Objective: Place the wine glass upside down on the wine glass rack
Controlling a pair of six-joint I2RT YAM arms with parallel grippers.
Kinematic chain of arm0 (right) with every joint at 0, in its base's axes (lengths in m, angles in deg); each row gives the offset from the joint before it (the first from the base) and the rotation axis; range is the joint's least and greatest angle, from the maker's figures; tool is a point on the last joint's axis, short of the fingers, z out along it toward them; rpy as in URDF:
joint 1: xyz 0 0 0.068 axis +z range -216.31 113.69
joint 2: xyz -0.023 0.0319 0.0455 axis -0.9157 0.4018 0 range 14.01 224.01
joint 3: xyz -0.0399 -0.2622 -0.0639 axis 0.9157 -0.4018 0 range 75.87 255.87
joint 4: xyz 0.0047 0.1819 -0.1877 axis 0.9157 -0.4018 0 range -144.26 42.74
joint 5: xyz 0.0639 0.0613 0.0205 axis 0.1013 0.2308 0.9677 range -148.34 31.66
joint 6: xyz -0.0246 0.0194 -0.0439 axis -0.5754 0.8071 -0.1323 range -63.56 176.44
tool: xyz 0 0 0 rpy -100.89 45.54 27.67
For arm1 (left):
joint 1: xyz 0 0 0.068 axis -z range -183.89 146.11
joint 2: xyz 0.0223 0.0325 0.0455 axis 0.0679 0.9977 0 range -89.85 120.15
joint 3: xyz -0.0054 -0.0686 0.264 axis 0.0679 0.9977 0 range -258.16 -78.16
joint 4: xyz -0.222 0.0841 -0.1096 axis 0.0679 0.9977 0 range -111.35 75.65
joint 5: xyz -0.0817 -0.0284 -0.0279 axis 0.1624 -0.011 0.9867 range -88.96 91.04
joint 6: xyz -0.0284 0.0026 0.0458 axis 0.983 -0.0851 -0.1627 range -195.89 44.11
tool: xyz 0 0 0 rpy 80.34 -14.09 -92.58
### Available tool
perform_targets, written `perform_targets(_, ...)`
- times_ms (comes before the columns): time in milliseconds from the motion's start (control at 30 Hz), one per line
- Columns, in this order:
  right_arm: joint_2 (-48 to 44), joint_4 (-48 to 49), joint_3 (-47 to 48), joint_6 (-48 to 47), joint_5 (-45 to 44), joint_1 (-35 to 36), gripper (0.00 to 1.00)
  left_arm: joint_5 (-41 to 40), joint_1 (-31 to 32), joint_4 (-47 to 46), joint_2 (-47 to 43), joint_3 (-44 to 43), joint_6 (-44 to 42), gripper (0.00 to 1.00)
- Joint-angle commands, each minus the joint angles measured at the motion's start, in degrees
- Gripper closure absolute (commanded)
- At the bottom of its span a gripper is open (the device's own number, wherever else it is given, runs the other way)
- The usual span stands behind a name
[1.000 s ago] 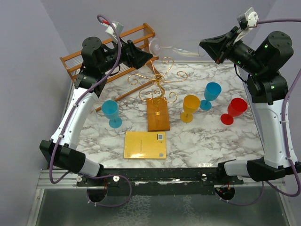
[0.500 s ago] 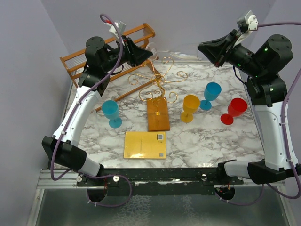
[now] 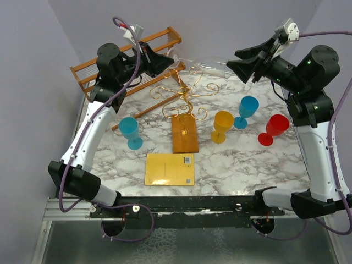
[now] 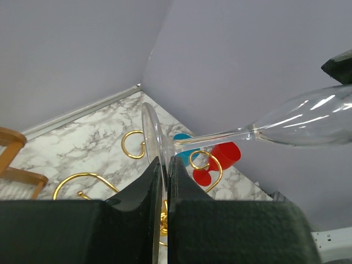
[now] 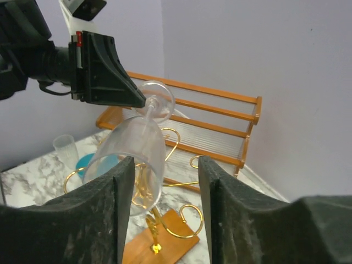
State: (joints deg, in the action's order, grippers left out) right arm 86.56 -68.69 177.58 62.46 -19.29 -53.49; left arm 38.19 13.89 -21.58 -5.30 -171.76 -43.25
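Note:
The clear wine glass (image 3: pixel 212 65) hangs on its side in the air above the gold wire wine glass rack (image 3: pixel 184 93), which stands on a brown wooden base (image 3: pixel 184 135). My left gripper (image 3: pixel 170 59) is shut on the edge of the glass's round foot (image 4: pixel 153 132); the stem (image 4: pixel 220 137) runs off to the right. My right gripper (image 3: pixel 235 65) is open at the bowl's rim. The bowl lies close to the left finger (image 5: pixel 113 198), with a wide gap to the other.
A slatted wooden shelf (image 3: pixel 93 69) stands at the back left. On the marble table are two blue cups (image 3: pixel 131 132) (image 3: pixel 247 110), a yellow cup (image 3: pixel 223 125), a red cup (image 3: pixel 273 129) and a flat yellow box (image 3: pixel 169 169).
My left gripper has shut on the glass's foot. My right gripper has opened and let go of the bowl. The glass now hangs a little lower over the rack.

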Motion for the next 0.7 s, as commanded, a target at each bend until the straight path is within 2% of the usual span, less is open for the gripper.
perform_targets(0,-2.3,0.8,-0.1,-2.8,-1.5,0.2,0.44,-1.3,-3.3,-0.3,-4.3,0.0,-3.1,1.00)
perform_targets(133,-4.2,-1.3,-0.4,-6.4,-6.2,0.2,0.21,-3.1,-9.7,2.1,-7.2,0.1,-5.1,1.00)
perform_targets(200,-5.2,-2.2,-0.7,-8.2,-8.7,0.2,0.06,-6.1,-11.8,4.9,-8.7,-0.7,-8.9,1.00)
perform_targets(233,-5.6,-2.8,-1.0,-9.2,-10.1,0.2,0.03,-8.4,-12.2,7.1,-9.4,-1.6,-11.8,1.00)
perform_targets(400,-7.6,-5.1,-4.1,-16.3,-16.1,0.2,0.00,-23.9,-12.4,16.5,-13.2,-5.6,-30.3,1.00)
perform_targets(567,-10.4,-5.4,-10.9,-23.5,-18.4,0.2,0.00,-39.6,-12.4,19.9,-15.5,-7.5,-46.4,1.00)
perform_targets(667,-11.2,-5.4,-14.8,-25.7,-19.3,0.2,0.00,-45.8,-12.4,21.2,-15.6,-9.0,-54.5,1.00)
